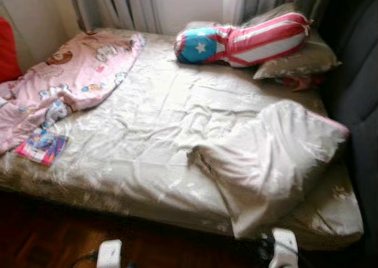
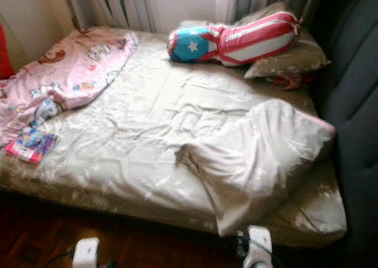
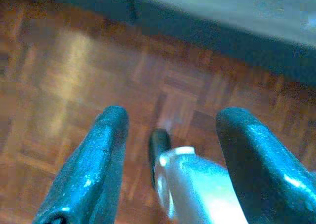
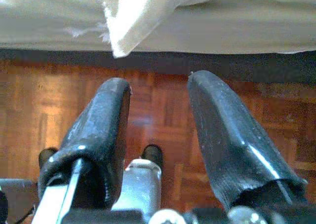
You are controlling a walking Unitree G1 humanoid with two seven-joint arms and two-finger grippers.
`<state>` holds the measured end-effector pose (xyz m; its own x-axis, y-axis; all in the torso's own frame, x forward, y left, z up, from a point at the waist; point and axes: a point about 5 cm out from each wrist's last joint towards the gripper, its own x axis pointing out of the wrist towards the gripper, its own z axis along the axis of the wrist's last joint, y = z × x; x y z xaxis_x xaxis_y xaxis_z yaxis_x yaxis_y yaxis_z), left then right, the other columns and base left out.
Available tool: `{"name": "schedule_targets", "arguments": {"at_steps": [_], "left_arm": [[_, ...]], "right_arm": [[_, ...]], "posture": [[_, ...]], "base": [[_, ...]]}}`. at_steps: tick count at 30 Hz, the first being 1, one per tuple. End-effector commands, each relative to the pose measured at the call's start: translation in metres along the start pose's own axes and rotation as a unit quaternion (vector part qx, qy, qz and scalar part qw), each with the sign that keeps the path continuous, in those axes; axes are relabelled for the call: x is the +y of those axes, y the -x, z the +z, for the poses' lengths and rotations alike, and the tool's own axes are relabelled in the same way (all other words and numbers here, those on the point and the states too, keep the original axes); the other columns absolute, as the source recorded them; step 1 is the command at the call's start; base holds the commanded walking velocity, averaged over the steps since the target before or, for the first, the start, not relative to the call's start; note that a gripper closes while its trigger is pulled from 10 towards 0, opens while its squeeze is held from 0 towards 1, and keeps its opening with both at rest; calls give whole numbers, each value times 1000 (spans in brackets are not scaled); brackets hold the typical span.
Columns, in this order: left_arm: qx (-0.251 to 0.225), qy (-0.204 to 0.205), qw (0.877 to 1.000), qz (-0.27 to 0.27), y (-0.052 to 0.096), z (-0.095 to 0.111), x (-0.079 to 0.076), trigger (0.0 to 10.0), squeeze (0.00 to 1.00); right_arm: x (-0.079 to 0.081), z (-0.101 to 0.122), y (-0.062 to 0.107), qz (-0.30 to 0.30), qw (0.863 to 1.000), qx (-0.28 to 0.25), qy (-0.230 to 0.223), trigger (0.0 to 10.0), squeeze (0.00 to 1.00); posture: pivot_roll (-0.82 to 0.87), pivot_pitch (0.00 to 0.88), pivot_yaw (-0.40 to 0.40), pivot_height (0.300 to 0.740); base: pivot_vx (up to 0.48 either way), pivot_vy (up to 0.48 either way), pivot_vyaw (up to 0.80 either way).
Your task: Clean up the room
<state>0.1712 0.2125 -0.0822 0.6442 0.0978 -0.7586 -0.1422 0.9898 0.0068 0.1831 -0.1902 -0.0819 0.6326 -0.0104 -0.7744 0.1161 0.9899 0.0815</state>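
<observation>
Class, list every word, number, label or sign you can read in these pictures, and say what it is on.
No readable text.
Colourful booklet on the bed: cover print too blurred to read.
Pink cartoon blanket: pictures only, no legible words.
Long cushion: a white star, no letters.

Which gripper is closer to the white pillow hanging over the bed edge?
Right. The right gripper hangs open just below the white pillow, whose corner droops over the bed edge ahead of it. The left gripper hangs open over the floor, well aside.
</observation>
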Motion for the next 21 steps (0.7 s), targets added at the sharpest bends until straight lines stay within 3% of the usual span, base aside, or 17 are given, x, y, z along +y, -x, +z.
{"name": "schedule_targets", "arguments": {"at_steps": [1,10,13,18,21], "left_arm": [[-1,5,1000,-6,0,-1,-7,10000,0],[-3,8,1000,-5,0,-2,-6,10000,0],[-1,6,1000,-5,1,-3,-6,10000,0],[-4,7,1000,-5,1,-3,-7,10000,0],[-5,9,1000,-5,1,-3,-7,10000,0]], "right_arm": [[-9,-3,2,-11,1000,3,-1,10000,0],[-8,-3,2,-8,1000,-1,-3,10000,0],[-7,-2,2,-4,1000,-8,-11,10000,0],[-7,0,2,-3,1000,-20,-10,10000,0],[-7,3,3,-2,998,-46,-32,10000,0]], "posture": [[-5,34,-38,740],[3,32,-42,740],[0,31,-39,740],[3,31,-41,740],[7,32,-44,740]], "base": [[307,0,0],[311,0,0],[314,0,-656],[295,0,0],[0,0,0]]}}
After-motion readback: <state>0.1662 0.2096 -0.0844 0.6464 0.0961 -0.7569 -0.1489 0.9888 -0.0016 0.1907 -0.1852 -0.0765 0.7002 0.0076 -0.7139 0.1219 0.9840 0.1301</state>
